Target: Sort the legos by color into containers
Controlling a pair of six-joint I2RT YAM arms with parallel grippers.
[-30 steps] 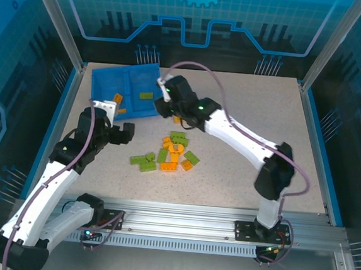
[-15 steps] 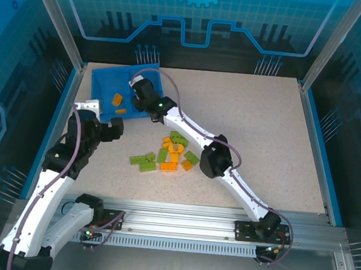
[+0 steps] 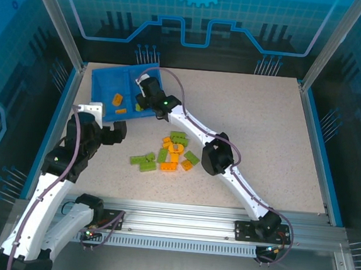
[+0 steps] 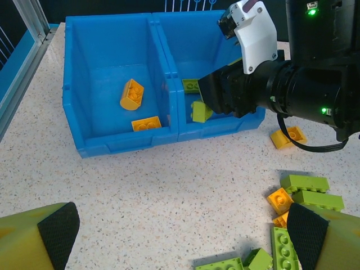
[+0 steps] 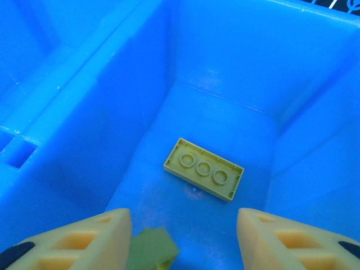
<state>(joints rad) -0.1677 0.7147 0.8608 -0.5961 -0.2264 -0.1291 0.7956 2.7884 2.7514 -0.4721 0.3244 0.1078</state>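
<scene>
Jaws of the right gripper (image 5: 183,236) stand wide apart above the right compartment (image 5: 225,90) of the blue tray (image 4: 121,143). A small green brick (image 5: 149,247) sits close against one finger, at 7 o'clock in the wrist view; I cannot tell whether it touches the pad. On the floor below lies another green brick (image 5: 203,169), apparently underside up. The left compartment (image 4: 107,67) holds two orange bricks (image 4: 131,94).

The left gripper (image 4: 181,236) is spread wide too, with nothing between its fingers, hovering over the table (image 4: 112,191) at 6 o'clock from the tray.

In the top view the tray sits at 10 o'clock on the table, and the loose pile (image 3: 169,156) of orange and green bricks lies at 5 o'clock from it.

These bricks look light, hard and rigid, with smooth and probably slippery walls, and they should not be fragile. The best hold is likely across the two long flat sides, below the studs, with the fingers squared to the walls so the brick does not twist out. A brick at the pile's edge should leave room for both fingers.
</scene>
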